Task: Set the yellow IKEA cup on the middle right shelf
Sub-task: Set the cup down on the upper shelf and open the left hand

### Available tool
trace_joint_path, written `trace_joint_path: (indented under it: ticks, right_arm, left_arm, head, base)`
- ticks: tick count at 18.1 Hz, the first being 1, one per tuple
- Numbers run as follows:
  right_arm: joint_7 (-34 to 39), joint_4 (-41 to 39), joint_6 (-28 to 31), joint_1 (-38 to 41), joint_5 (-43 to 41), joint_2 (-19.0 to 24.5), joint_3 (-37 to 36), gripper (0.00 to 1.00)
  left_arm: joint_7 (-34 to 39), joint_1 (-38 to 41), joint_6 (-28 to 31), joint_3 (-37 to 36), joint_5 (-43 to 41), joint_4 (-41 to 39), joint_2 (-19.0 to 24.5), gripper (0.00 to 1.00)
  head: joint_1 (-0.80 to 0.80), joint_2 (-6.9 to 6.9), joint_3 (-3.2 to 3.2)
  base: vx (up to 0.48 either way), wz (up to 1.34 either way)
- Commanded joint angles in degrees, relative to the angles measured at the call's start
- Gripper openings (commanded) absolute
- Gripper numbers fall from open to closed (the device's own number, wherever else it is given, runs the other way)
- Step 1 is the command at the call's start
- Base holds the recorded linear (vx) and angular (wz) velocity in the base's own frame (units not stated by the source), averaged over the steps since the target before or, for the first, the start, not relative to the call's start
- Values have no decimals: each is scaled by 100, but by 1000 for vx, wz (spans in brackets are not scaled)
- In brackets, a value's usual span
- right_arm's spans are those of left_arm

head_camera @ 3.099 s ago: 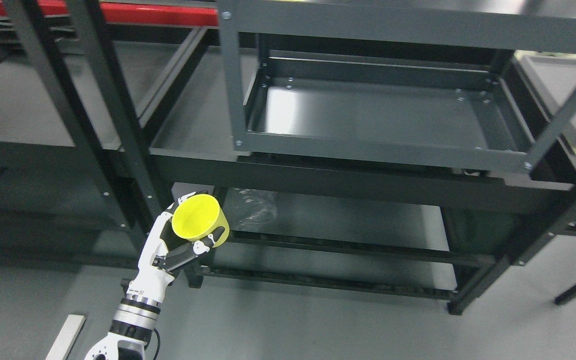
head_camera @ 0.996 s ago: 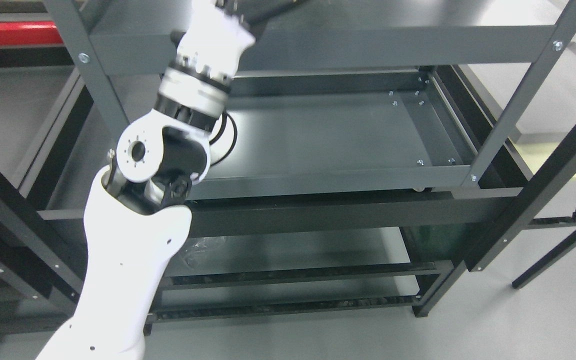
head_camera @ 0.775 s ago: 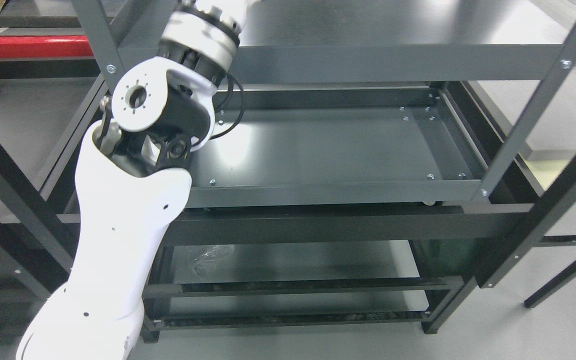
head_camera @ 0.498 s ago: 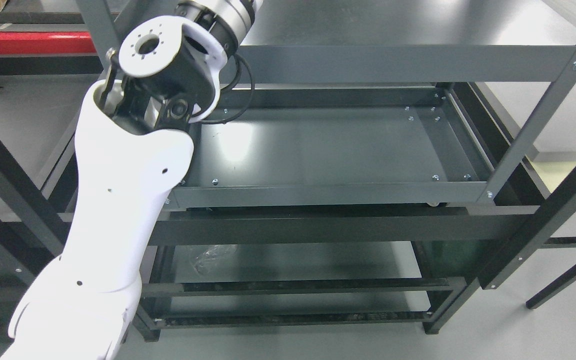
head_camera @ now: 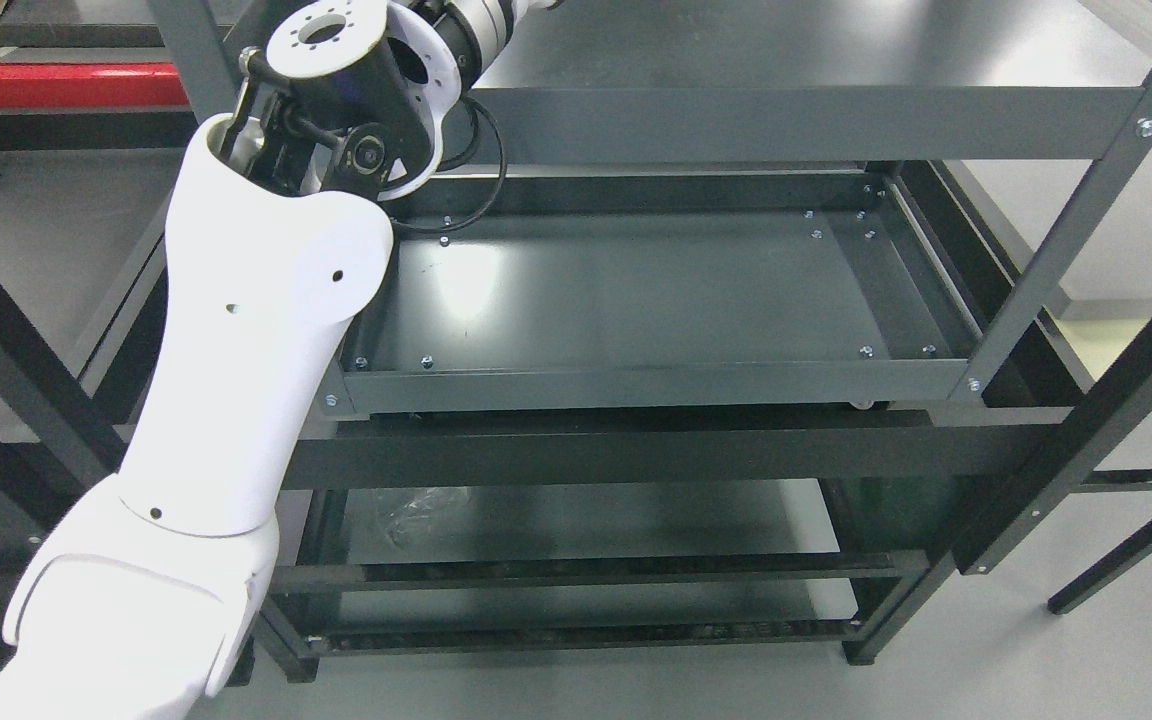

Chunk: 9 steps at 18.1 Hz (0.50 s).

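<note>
The yellow cup does not show in the head view. My left arm [head_camera: 256, 330] rises from the lower left, and its black-and-white elbow joint [head_camera: 356, 90] stands in front of the rack's upper left post. The forearm leaves the picture at the top edge, so the hand and anything it holds are out of sight. The dark grey middle shelf tray [head_camera: 656, 385] lies open to view right of the arm, with nothing on it. My right arm does not show.
The upper shelf's front beam [head_camera: 796, 125] crosses above the tray. Crumpled clear plastic [head_camera: 426, 515] lies on the lower shelf. A red beam [head_camera: 56, 85] runs at the far left, and a pale table edge [head_camera: 1126, 345] sits right of the rack. Grey posts frame the tray.
The left arm has risen, its elbow joint now higher and its wrist past the top edge. The cup seen in the hand 3.1 s ago is out of view. The camera has shifted.
</note>
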Motion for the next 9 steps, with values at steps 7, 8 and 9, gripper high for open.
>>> trace_joint_path:
  ticks: [7, 8, 9]
  right_arm:
    - [-16, 0, -2, 78, -141, -100, 97, 99]
    - [-16, 0, -2, 78, -141, -100, 97, 99]
    - [-16, 0, -2, 78, -141, -100, 97, 99]
  left_arm:
    - [-297, -73, 303, -135, -196, 1204, 100, 88]
    - [-332, -82, 303, -135, -266, 1204, 100, 94]
    - [-333, -82, 303, -127, -354, 1187, 100, 98]
  head:
    - [0, -1, 0]
    - [0, 0, 0]
    - [0, -1, 0]
  base:
    - [0, 0]
    - [0, 0]
    - [0, 0]
